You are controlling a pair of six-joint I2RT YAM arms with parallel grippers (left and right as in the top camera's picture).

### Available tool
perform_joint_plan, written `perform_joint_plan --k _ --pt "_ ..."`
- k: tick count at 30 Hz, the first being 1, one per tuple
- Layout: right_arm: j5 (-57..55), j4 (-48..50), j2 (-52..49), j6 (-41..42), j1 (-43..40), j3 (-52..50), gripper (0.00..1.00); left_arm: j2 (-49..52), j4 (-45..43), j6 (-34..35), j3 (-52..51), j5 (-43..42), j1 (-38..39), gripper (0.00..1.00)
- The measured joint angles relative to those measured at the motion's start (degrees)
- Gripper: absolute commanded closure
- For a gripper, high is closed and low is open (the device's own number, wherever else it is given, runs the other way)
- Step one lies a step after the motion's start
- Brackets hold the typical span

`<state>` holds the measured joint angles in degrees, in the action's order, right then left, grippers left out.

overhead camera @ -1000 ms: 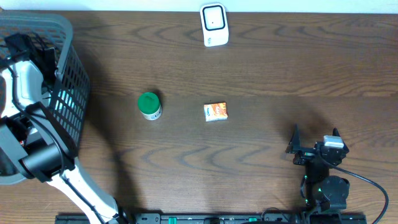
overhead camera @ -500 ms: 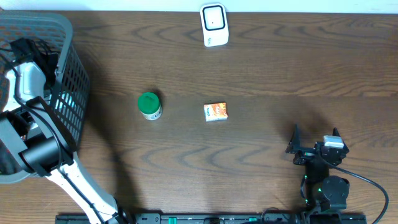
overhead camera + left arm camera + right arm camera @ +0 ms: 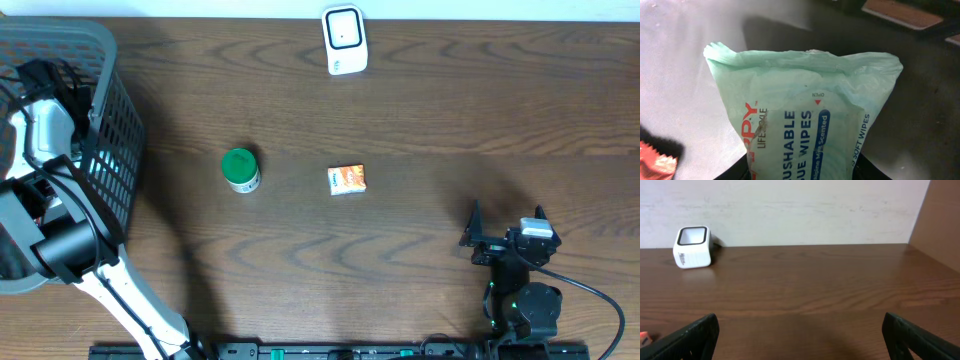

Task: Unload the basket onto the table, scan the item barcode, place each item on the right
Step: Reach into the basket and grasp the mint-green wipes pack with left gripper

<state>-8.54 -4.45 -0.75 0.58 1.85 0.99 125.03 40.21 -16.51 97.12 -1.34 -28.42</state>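
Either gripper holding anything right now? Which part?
Right gripper: nothing. Left gripper straddles the wipes pack at its near end, inside the basket; firm grip cannot be told.

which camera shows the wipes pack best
left wrist: the wipes pack fills the frame, its green wrapper and printed label readable. overhead shows only the left arm reaching into the basket, the pack itself hidden. right wrist faces the scanner, no pack in view.
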Motion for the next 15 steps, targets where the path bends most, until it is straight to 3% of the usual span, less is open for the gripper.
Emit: perform_joint_plan --k 7,15 --pt "0.00 -0.02 0.00 0.00 0.00 0.00 0.01 -4.39 1.09 1.81 -0.92 1.38 -0.02 0.59" --pt "0.00 0.00 0.00 0.00 0.00 0.00 0.01 -20.70 2.23 4.76 -1.07 1.70 -0.02 0.59"
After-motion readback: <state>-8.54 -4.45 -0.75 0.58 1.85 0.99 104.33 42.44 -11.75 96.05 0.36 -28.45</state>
